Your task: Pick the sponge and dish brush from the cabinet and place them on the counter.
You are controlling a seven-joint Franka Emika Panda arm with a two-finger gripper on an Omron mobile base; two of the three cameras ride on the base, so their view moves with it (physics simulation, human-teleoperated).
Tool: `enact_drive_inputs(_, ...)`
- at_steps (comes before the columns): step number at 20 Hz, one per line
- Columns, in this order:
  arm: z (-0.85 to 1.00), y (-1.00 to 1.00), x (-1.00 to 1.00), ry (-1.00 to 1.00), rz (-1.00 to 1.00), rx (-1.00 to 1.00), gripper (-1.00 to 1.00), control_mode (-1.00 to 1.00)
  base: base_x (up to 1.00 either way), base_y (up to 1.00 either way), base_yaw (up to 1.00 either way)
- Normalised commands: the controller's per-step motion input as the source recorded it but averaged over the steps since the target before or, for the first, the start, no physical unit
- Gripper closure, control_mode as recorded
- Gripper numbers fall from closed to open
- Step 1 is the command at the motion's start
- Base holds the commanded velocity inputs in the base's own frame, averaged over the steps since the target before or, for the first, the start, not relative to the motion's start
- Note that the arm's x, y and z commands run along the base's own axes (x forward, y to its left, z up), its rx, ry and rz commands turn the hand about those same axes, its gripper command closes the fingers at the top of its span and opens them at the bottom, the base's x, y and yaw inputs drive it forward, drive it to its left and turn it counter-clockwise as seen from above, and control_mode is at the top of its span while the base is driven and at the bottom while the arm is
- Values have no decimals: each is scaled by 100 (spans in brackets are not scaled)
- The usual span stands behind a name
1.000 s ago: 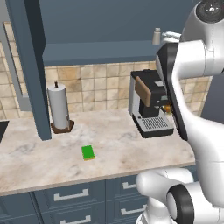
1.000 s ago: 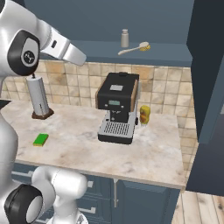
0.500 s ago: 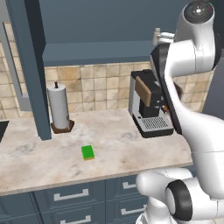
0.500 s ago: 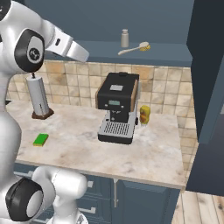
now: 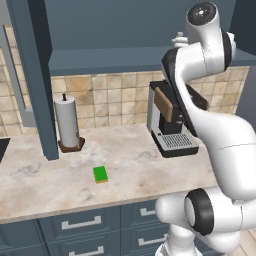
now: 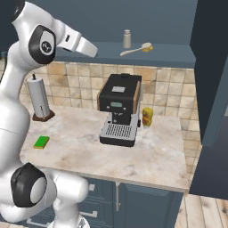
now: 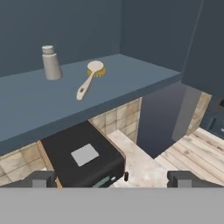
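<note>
In the hand view the gripper [image 7: 113, 179] stands spread wide with nothing between its two dark tips, which sit far apart at 6 o'clock of that view, raised in front of the open cabinet [image 7: 144, 26]. Up at 11 o'clock from the gripper the dish brush [image 7: 89, 79] lies flat on the cabinet shelf [image 7: 39, 105], its rounded tan-and-white head toward the back wall and its pale handle pointing toward the shelf's front edge. Just to its 9 o'clock a small grey shaker [image 7: 51, 62] stands upright, near the brush but apart from it. Directly below the shelf, close above the gripper tips in the picture, is the black top of a coffee machine [image 7: 83, 157]. In the right base view the same brush [image 6: 136, 48] and shaker [image 6: 127, 38] rest on the shelf above the coffee machine [image 6: 119, 109], which stands on the desk [image 6: 156, 156] with a small yellow jar [image 6: 147, 117] just beside it at 3 o'clock. The sponge [image 6: 41, 142] lies flat on the desk well apart from the machine, toward 9 o'clock, green side up, and in front of a paper towel holder [image 6: 38, 99]. In the left base view the sponge [image 5: 100, 174] sits near the middle of the desk [image 5: 45, 185].
</note>
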Motion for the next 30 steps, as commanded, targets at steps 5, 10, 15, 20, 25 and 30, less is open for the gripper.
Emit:
enact_drive_inputs(5,-14,-20,43,0,-9,-1,-100,-100,0,0,0)
enact_drive_inputs(10,-13,-21,46,0,-8,0,-100,-100,0,0,0)
enact_drive_inputs(15,0,-23,43,0,-3,4,-100,-100,0,0,0)
enact_drive_inputs(20,0,-29,43,1,0,7,-100,-100,0,0,0)
enact_drive_inputs(25,0,-29,42,2,0,7,-100,-100,0,0,0)
enact_drive_inputs(30,0,-25,44,0,0,7,-100,-100,0,0,0)
